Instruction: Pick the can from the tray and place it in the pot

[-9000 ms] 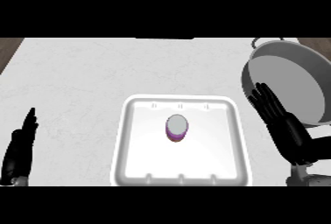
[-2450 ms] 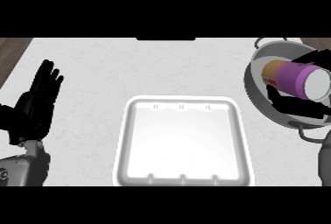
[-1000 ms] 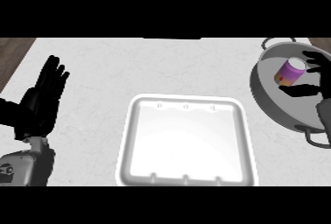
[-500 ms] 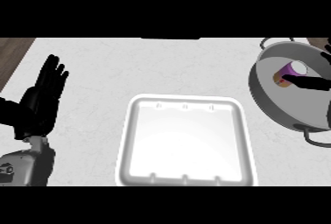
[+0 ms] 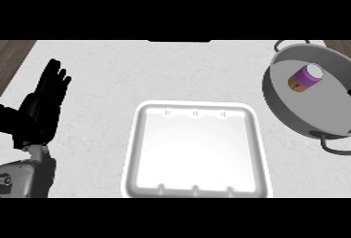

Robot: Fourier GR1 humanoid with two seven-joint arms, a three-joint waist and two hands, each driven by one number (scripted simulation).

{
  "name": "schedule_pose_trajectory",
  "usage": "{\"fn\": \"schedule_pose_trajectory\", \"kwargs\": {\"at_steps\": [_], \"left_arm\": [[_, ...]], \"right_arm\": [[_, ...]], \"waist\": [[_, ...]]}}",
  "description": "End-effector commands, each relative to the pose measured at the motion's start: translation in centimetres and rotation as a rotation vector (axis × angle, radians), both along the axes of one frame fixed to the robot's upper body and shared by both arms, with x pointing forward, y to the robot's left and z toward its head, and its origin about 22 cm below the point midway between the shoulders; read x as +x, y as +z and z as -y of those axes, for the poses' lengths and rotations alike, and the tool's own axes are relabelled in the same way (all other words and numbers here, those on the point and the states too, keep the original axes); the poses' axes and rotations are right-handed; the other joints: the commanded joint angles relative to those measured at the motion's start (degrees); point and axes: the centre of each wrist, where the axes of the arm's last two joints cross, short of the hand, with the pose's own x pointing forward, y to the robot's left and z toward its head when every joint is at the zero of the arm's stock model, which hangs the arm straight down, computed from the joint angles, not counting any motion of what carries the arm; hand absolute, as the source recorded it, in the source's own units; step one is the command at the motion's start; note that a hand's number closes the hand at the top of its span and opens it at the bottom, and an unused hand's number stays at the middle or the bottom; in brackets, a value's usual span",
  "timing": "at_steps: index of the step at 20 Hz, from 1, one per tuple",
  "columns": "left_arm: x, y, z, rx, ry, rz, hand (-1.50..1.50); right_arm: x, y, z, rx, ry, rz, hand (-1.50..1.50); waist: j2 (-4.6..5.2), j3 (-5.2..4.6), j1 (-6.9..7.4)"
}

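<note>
The purple can (image 5: 304,78) with a white top lies tilted inside the grey pot (image 5: 302,111) at the right edge of the head view, with nothing holding it. The white tray (image 5: 197,149) sits in the middle of the counter with nothing in it. My left hand (image 5: 42,106) rests at the left edge, open, fingers straight and pointing up, far from the tray and the pot. Only the tips of my right hand show, at the right edge of the view.
The pot has a handle at its top (image 5: 288,44) and another at its lower right (image 5: 336,145). A brown strip (image 5: 15,56) marks the counter's far left edge. White counter (image 5: 151,69) stretches between tray and pot.
My right hand let go of the can inside the pot and drew back almost out of view. The can now lies free in the pot. My left hand stayed still.
</note>
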Motion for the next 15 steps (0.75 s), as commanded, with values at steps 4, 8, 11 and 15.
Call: {"fn": "schedule_pose_trajectory", "kwargs": {"at_steps": [4,8,11,15], "left_arm": [[-1.0,1.0,-0.5,-0.006,0.0,0.003,0.0],[-0.5,-1.4,-0.6,-0.008,0.015,0.0,0.0],[1.7,-0.2,-0.6,-0.01,0.007,0.001,0.0],[-0.1,-1.5,0.9,0.016,-0.007,0.006,0.0]], "right_arm": [[-5.3,1.9,5.8,0.029,0.017,0.003,-1.5],[-7.1,0.7,6.6,0.023,0.048,-0.013,-1.5],[-7.5,1.0,7.0,-0.005,0.04,-0.028,-1.5],[-8.5,3.3,8.6,0.01,0.042,-0.023,-1.5]], "waist": [[-0.09,0.06,0.31],[-0.01,0.05,0.05],[0.25,0.11,0.04],[0.21,0.14,0.45]]}}
